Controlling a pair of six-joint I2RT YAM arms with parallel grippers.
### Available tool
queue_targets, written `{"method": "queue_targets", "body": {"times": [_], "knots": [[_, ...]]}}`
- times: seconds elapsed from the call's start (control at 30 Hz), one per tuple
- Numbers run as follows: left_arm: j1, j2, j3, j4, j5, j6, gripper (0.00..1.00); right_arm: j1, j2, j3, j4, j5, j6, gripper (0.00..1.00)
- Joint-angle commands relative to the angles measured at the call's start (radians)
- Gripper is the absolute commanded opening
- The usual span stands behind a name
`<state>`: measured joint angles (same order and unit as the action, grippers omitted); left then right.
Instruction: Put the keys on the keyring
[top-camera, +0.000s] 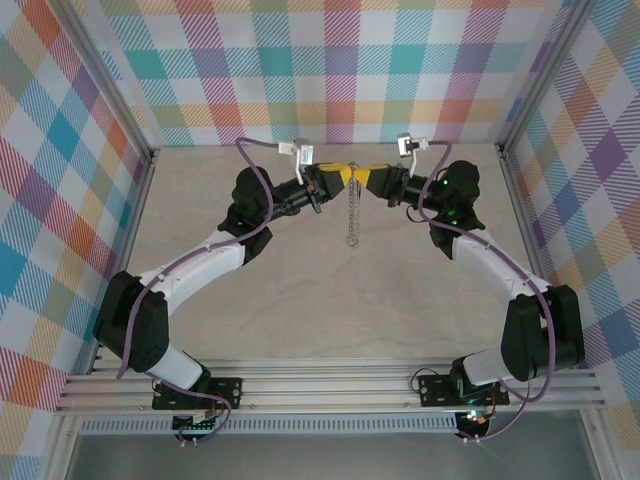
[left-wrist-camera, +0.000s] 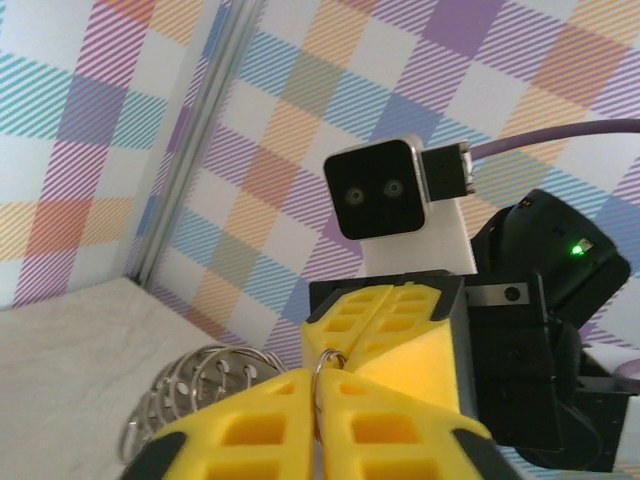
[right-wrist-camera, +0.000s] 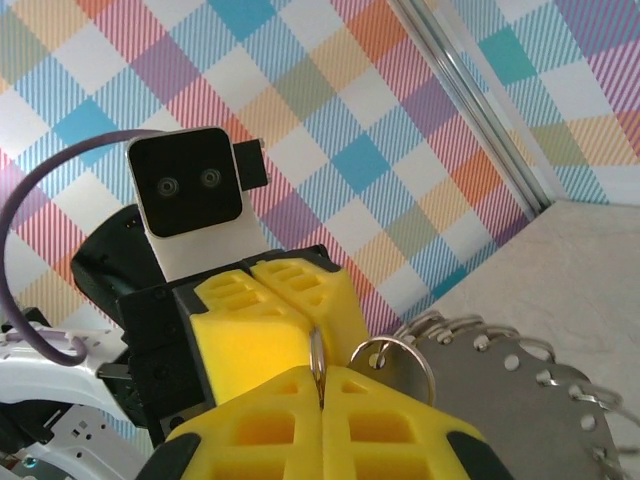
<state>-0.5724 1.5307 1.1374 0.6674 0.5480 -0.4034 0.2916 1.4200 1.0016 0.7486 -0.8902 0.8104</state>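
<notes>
My left gripper (top-camera: 343, 177) and right gripper (top-camera: 362, 180) meet tip to tip high at the back centre, both shut. A small silvery loop (left-wrist-camera: 331, 361) is pinched in the seam of both pairs of yellow fingers, and it shows again in the right wrist view as a thin loop (right-wrist-camera: 316, 356). The keyring (top-camera: 352, 215) hangs below them, edge-on like a chain. Its ring-fringed rim (left-wrist-camera: 190, 385) lies left of my left fingers. From the right wrist it is a grey disc-like shape (right-wrist-camera: 520, 400), with a second ring (right-wrist-camera: 395, 362) through a rim hole. The dark key piece is hidden.
Plaid walls close the cell on three sides, with a metal corner post (left-wrist-camera: 185, 150) near the left gripper. The beige table (top-camera: 300, 300) spreads below the hanging keyring. Purple cables (top-camera: 262, 150) loop off each wrist camera.
</notes>
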Motion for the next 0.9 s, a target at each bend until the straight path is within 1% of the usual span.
{"method": "queue_targets", "body": {"times": [0.0, 0.03, 0.2, 0.27, 0.33, 0.53, 0.67, 0.8, 0.87], "knots": [[0.042, -0.061, 0.071, -0.108, -0.031, 0.072, 0.19, 0.006, -0.030, 0.052, -0.136, 0.027, -0.080, 0.00], [0.050, -0.070, 0.078, -0.138, -0.031, 0.081, 0.26, 0.005, -0.033, 0.058, -0.167, 0.030, -0.095, 0.00], [0.090, -0.118, 0.097, -0.258, -0.056, 0.146, 0.46, 0.005, -0.041, 0.072, -0.263, 0.055, -0.135, 0.00], [0.114, -0.124, 0.113, -0.299, -0.057, 0.162, 0.51, 0.006, -0.044, 0.074, -0.293, 0.066, -0.147, 0.00], [0.143, -0.122, 0.134, -0.330, -0.026, 0.164, 0.55, 0.006, -0.048, 0.077, -0.328, 0.074, -0.160, 0.00], [0.214, -0.084, 0.203, -0.456, 0.096, 0.199, 0.60, 0.007, -0.053, 0.111, -0.480, 0.070, -0.242, 0.00], [0.260, -0.045, 0.222, -0.486, 0.192, 0.200, 0.63, 0.007, -0.040, 0.154, -0.574, 0.059, -0.282, 0.00], [0.275, 0.018, 0.290, -0.544, 0.305, 0.201, 0.63, 0.007, -0.018, 0.209, -0.662, 0.034, -0.327, 0.00], [0.275, 0.047, 0.330, -0.581, 0.363, 0.208, 0.63, 0.008, -0.003, 0.252, -0.736, 0.015, -0.365, 0.00]]}}
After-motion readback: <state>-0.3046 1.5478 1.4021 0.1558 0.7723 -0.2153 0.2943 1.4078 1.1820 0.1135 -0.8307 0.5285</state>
